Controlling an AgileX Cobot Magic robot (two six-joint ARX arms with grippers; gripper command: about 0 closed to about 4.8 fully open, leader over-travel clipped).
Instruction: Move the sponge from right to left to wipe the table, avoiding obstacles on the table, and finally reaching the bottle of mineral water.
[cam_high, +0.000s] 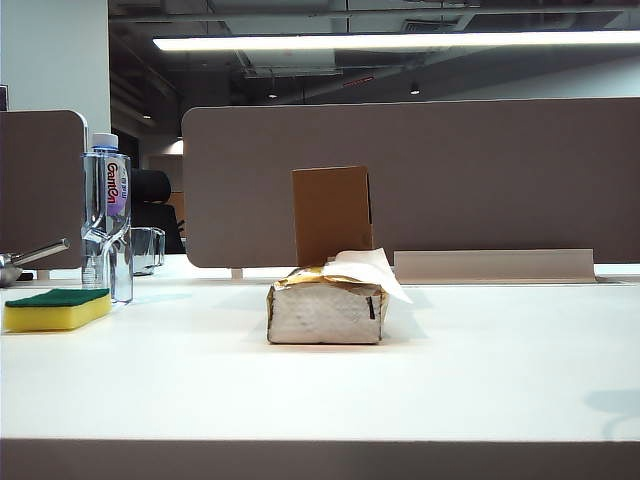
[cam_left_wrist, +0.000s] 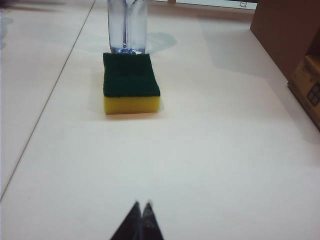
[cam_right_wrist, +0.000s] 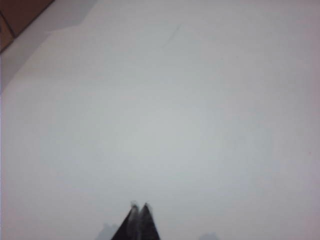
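Exterior view gives us the wide white table (cam_high: 320, 380) from low at its front edge, with brown-grey partition panels (cam_high: 450, 175) behind it. At the far left lies the small rectangular sponge (cam_high: 57, 309), thick yellow foam with its dark green scouring layer facing up. Just behind it stands the tall clear plastic bottle of mineral water (cam_high: 106, 215) with a white cap and red lettering on its label. A short clear glass mug (cam_high: 147, 250) sits beyond the bottle. Near the middle we see the silvery-grey soft tissue pack (cam_high: 327, 308) with gold trim and white tissue sticking out, and the upright brown cardboard box (cam_high: 332, 213) right behind it. Neither arm shows in this view.

From the left wrist view, we find the left gripper (cam_left_wrist: 141, 205) with its fingertips pressed together and holding nothing, above bare table and apart from the sponge (cam_left_wrist: 131, 82). The sponge's far end reaches the bottle's base (cam_left_wrist: 127, 25); we cannot tell whether they touch.

From the right wrist view, we see the right gripper (cam_right_wrist: 139, 205) likewise clenched on nothing, over plain white tabletop, with a brown corner at the picture's edge.
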